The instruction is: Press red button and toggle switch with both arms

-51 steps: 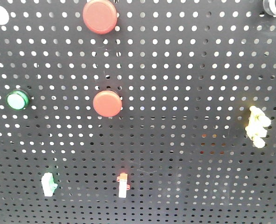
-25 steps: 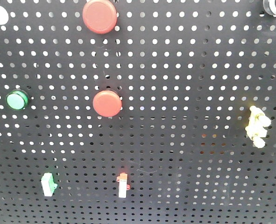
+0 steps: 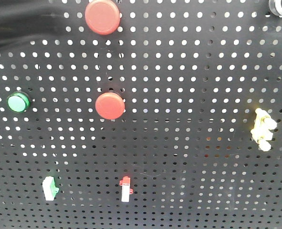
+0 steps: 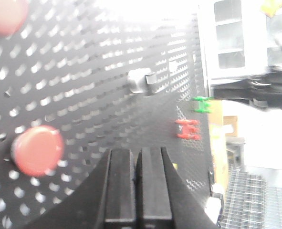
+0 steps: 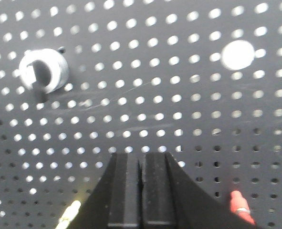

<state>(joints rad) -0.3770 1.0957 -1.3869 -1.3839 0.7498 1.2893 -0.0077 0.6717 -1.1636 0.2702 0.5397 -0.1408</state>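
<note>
Two red buttons sit on the black pegboard (image 3: 188,95), one at the top (image 3: 101,16) and one in the middle (image 3: 109,106). A yellow toggle switch (image 3: 262,129) is mounted at the right. In the left wrist view my left gripper (image 4: 136,153) is shut and empty, close to the board, just right of a red button (image 4: 38,150). My right gripper (image 5: 141,158) is also shut and empty, facing bare pegboard. The yellow switch (image 5: 68,214) shows at its lower left. A dark blurred arm (image 3: 16,24) crosses the front view's top left corner.
A green button (image 3: 18,102) sits at the left, with a green-and-white switch (image 3: 50,188) and a red-and-white switch (image 3: 126,188) lower down. A silver ring fitting (image 5: 44,70), a large hole (image 5: 238,54) and a red-capped lever (image 5: 241,207) show in the right wrist view.
A dark arm has come into the top left corner of the front view and now covers the large white hole there. Buttons and switches have not moved.
</note>
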